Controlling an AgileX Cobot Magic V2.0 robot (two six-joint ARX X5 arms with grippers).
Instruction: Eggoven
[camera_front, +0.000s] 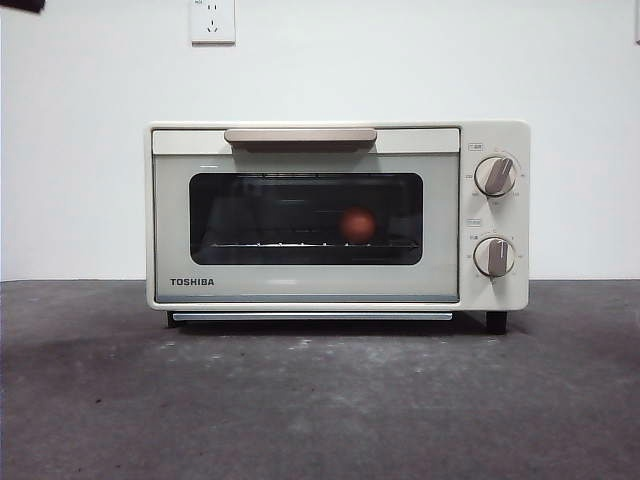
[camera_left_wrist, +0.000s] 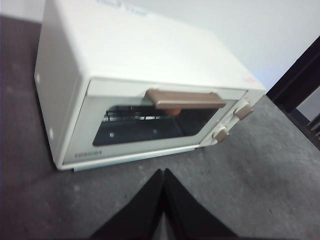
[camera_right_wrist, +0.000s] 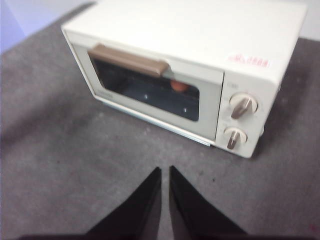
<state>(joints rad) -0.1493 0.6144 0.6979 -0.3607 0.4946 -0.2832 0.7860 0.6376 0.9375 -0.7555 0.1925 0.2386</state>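
Note:
The cream TOSHIBA toaster oven (camera_front: 300, 285) stands on the dark table with its door closed. Behind its dark glass, the reddish-brown egg (camera_front: 358, 224) rests on the wire rack, right of centre; it also shows as the egg (camera_right_wrist: 180, 86) under the handle in the right wrist view and the egg (camera_left_wrist: 172, 111) just below the handle in the left wrist view. My left gripper (camera_left_wrist: 163, 172) hovers shut and empty over the table in front of the oven. My right gripper (camera_right_wrist: 164, 170) also hangs back from the oven, jaws nearly together with a thin gap, holding nothing.
The beige handle (camera_front: 300, 136) runs across the door's top, and two knobs (camera_front: 495, 176) sit on the oven's right panel. A wall socket (camera_front: 212, 20) is on the white wall behind. A black frame (camera_left_wrist: 300, 80) stands beside the table in the left wrist view.

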